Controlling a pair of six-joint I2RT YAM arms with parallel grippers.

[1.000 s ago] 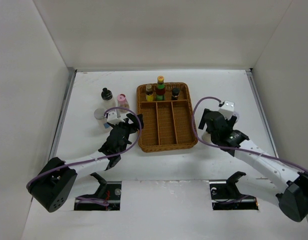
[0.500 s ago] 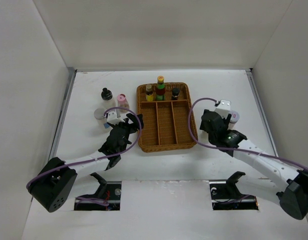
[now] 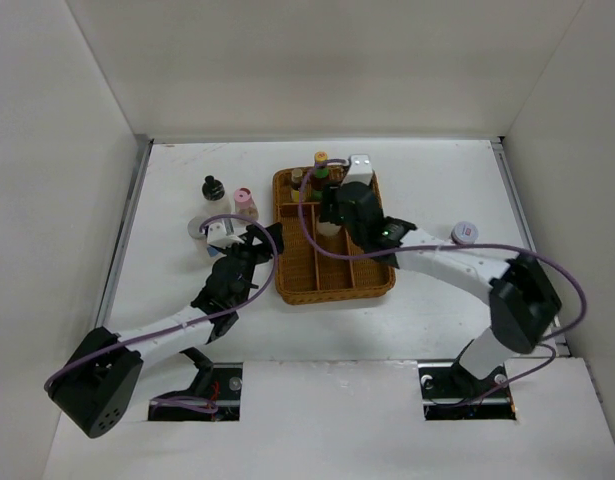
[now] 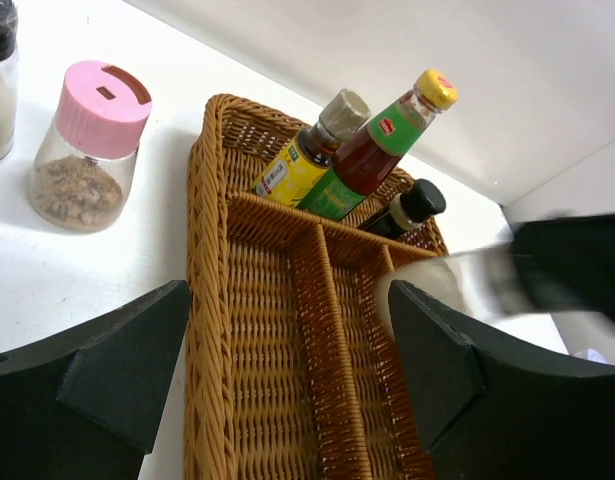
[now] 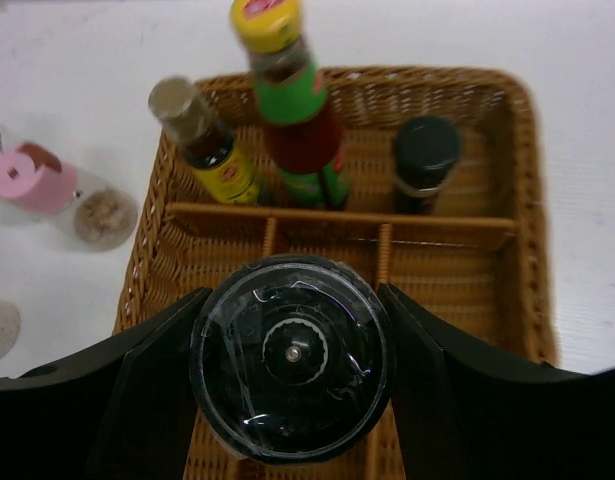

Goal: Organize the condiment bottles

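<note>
**Black-lidded jar above the wicker tray: the drop axis is vertical**

Nearest the bases, the left gripper (image 4: 287,370) stands spread and empty, just beside the left wall of the wicker tray (image 4: 200,250). Nothing lies between its fingers.

On the right of the tray, apart from it, the red-and-white-capped jar (image 3: 464,234) stands on the table.

Beyond the left gripper, the right gripper (image 5: 290,385) reaches over the tray and is clamped on the black-lidded jar (image 5: 289,345), one finger on each side of the body. The jar hangs upright, with its long axis vertical and its lid toward the wrist camera. It is over the long compartments, just on the near side of the cross divider. Which long compartment lies directly beneath cannot be settled, because a divider runs under its outline.

Judgement: the coming move is a straight descent. A small sideways correction may be needed to miss that divider.

Left of the tray, the pink-capped jar (image 4: 92,140) stands closer to the left arm.

Farthest, the cross compartment holds three bottles:
- the silver-capped bottle (image 5: 202,140)
- the yellow-capped sauce bottle (image 5: 287,95)
- the small black-capped bottle (image 5: 424,160)
</note>
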